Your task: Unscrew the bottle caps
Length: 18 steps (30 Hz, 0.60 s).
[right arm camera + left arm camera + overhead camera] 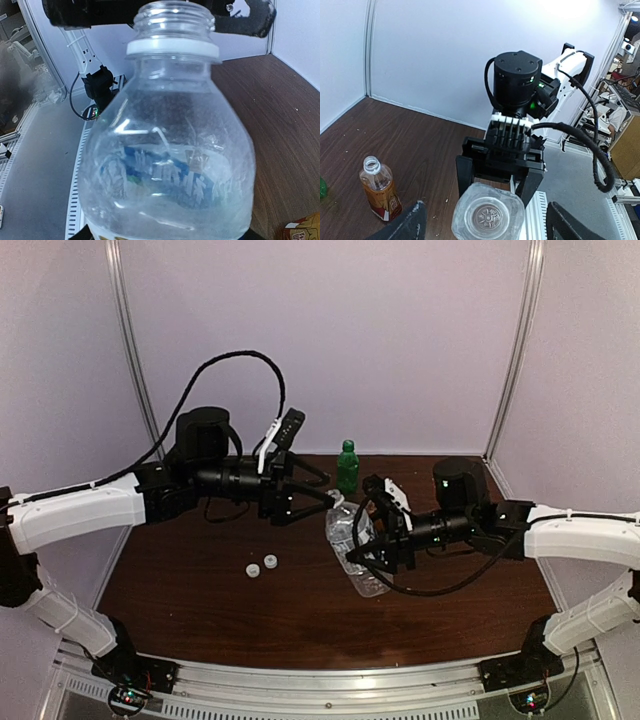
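My right gripper (366, 545) is shut on the body of the clear water bottle (352, 540) and holds it tilted above the table. In the right wrist view its neck (172, 20) is bare, with only a white ring below the threads. My left gripper (325, 492) stands open, its fingers (407, 222) straddling the bottle's mouth without touching it. Two white bottle caps (261, 565) lie side by side on the table. The green bottle (347, 467) stands upright at the back with its green cap on. The amber bottle (380, 189) stands upright and uncapped.
The brown table (200, 600) has white walls at the back and both sides. A metal rail (330, 680) runs along the near edge between the arm bases. A black cable (240, 365) loops above the left arm.
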{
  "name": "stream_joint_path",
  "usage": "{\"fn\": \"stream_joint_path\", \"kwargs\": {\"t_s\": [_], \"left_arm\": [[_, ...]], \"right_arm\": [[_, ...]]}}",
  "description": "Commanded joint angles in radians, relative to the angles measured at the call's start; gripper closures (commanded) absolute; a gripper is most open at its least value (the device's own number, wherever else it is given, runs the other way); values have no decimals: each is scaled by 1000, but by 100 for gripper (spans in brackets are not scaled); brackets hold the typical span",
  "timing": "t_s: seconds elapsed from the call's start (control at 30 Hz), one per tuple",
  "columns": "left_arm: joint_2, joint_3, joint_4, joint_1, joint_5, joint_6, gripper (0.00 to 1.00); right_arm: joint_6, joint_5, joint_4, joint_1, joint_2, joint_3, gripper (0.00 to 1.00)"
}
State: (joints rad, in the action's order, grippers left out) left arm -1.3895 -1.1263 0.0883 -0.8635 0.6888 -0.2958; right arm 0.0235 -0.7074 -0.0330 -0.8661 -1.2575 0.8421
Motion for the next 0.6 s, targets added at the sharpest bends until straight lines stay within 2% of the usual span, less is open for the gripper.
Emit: {"fn": "stream_joint_path", "kwargs": {"t_s": [0.0, 0.3, 0.57], "left_arm": [[-37, -50, -9, -17, 43, 18, 19], [-55, -43, 5, -27, 76, 21, 45], [-82, -52, 34, -28, 109, 7, 56]], "right_arm": [[7, -42, -31, 3, -6, 38, 40], [6, -44, -33, 2, -13, 38, 40], [4, -44, -36, 3, -11, 33, 40]]}}
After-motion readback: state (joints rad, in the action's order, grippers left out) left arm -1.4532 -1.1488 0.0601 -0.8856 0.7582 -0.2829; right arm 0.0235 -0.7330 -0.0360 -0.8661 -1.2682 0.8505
